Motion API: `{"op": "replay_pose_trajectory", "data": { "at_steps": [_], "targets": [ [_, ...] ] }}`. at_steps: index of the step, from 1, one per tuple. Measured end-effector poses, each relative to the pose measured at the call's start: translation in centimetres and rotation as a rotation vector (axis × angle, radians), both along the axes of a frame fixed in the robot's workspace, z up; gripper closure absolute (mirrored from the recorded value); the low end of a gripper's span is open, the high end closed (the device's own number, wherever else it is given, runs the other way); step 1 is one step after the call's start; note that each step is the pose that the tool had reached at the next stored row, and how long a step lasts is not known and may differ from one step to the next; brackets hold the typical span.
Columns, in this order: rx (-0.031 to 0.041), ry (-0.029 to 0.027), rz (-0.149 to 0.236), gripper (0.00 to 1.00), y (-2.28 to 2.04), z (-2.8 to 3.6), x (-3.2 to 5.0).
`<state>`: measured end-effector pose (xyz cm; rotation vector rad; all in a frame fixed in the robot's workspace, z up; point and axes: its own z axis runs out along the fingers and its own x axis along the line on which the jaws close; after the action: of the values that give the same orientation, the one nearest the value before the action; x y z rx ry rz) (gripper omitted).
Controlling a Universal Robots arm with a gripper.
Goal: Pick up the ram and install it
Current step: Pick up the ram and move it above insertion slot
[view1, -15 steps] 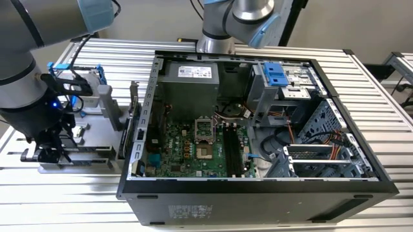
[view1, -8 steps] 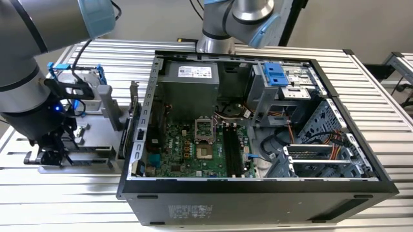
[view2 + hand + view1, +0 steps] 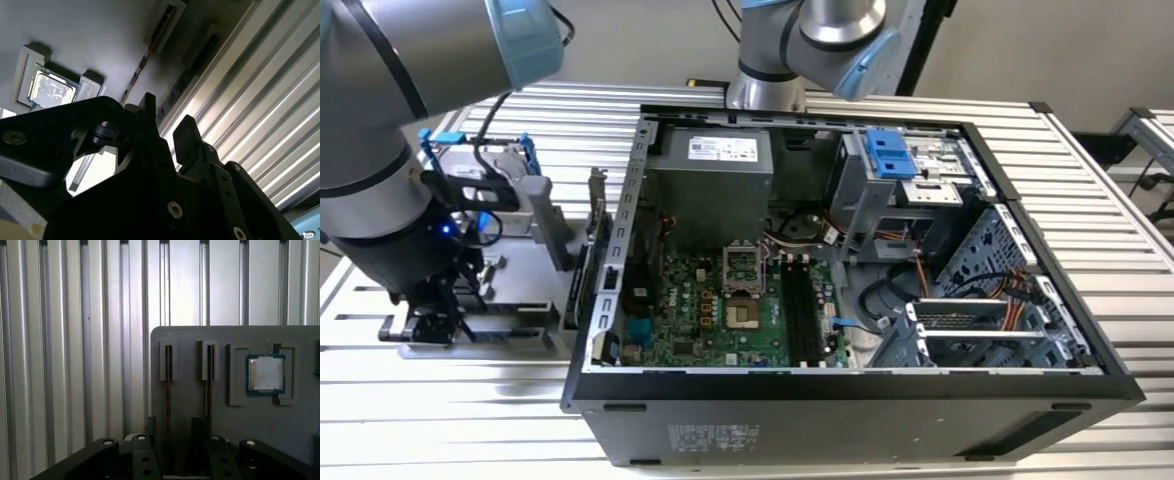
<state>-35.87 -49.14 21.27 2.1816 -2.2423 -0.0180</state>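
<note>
Two ram sticks stand on edge in slots of a grey parts tray (image 3: 190, 340) in the first wrist view: one ram (image 3: 168, 385) and a second ram (image 3: 209, 386) beside it. My gripper (image 3: 173, 432) is open just above the tray, one finger on each side of the first stick's line, with a wide gap between them. In the second wrist view the gripper (image 3: 167, 125) shows the same gap, and a ram edge (image 3: 141, 64) runs up to the fingers. In the exterior view the gripper (image 3: 420, 325) hangs low over the tray at that view's left. The motherboard's black slots (image 3: 801, 310) lie inside the open computer case (image 3: 854, 390).
A processor chip (image 3: 266, 374) sits in a pocket of the tray next to the ram slots. On the tray also stand a silver hard drive in a blue frame (image 3: 474, 160) and an upright card with a metal bracket (image 3: 594, 235). The ribbed metal table (image 3: 75, 340) surrounds everything.
</note>
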Motion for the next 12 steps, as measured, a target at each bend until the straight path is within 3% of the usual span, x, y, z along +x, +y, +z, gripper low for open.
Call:
{"op": "replay_pose_trajectory", "data": {
  "at_steps": [6,12],
  "targets": [
    [0.0000,0.0001,-0.029,0.00,0.08,-0.68,0.00],
    [0.0000,0.0012,-0.030,0.00,0.03,-1.41,0.00]
  ]
}}
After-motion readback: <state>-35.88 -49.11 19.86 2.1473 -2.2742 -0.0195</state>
